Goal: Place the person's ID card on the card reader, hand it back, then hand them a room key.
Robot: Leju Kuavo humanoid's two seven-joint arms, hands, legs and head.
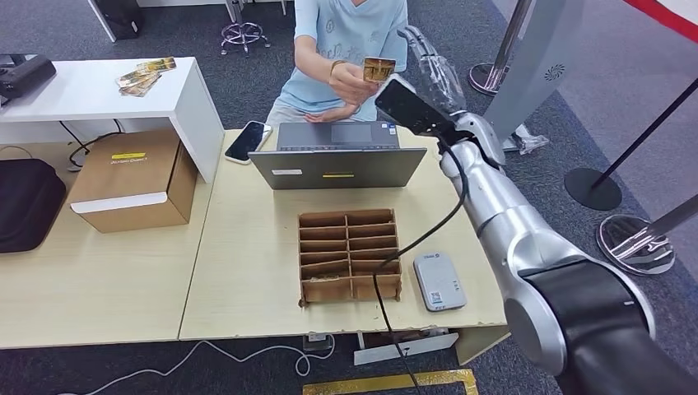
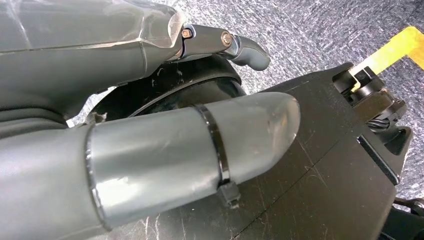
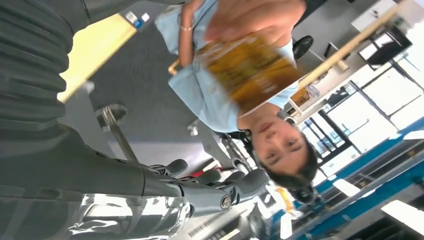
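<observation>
Card [image 1: 379,69] in person's hand [image 1: 352,82], just beside right hand [image 1: 432,70] fingers [image 3: 200,192], apart.

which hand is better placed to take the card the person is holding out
Right. The right hand is raised over the laptop, open, just beside the card in the person's hand. The left hand hangs low over floor, beside the robot's body.

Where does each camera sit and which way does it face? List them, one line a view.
Head view: high on the body, looking down at the table and the person; right arm and right hand show.
Left wrist view: behind the left hand, facing carpet and dark body parts.
Right wrist view: behind the right hand, facing the person.
Shared: head and right wrist views both show the person's card.
</observation>
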